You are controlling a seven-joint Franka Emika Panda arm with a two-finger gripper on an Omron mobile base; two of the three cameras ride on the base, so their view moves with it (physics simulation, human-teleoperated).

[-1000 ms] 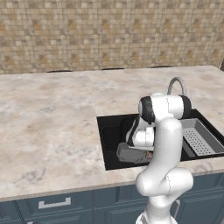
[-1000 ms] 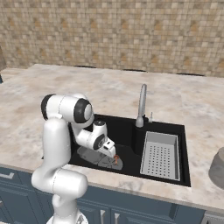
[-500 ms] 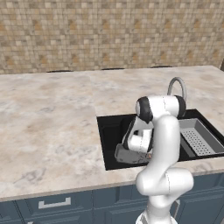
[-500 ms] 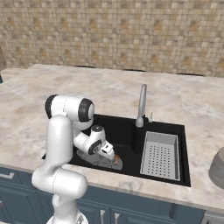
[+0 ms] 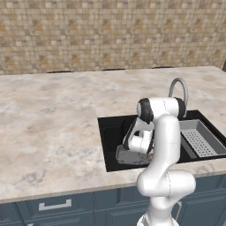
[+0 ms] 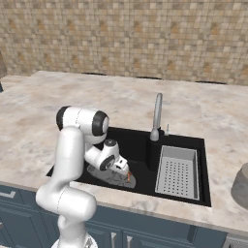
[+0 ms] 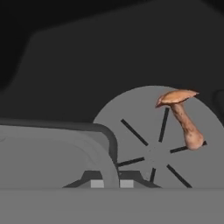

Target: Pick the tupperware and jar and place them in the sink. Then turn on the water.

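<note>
My gripper (image 7: 111, 183) is low in the black sink (image 5: 110, 137) (image 6: 140, 145), shut on the rim of the grey tupperware (image 7: 48, 153). The box lies near the basin's front left, under the white hand, in the left base view (image 5: 127, 155) and the right base view (image 6: 104, 175). There the gripper (image 5: 133, 152) (image 6: 124, 170) reaches down over its edge. The jar is partly in view on the counter at far right. The curved silver tap (image 5: 178, 88) (image 6: 157, 116) stands behind the basin, and the water is out of view at its tip.
A brown mushroom (image 7: 183, 120) (image 6: 129, 177) lies on the round grey drain (image 7: 153, 140) just beside the gripper. The grey perforated tray (image 5: 201, 141) (image 6: 178, 172) takes up the sink's right part. The grey rounded jar (image 6: 242, 186) sits on the counter at far right.
The arm's upper links have swung slightly sideways. The hand and the tupperware stay low in the basin, barely shifted.
</note>
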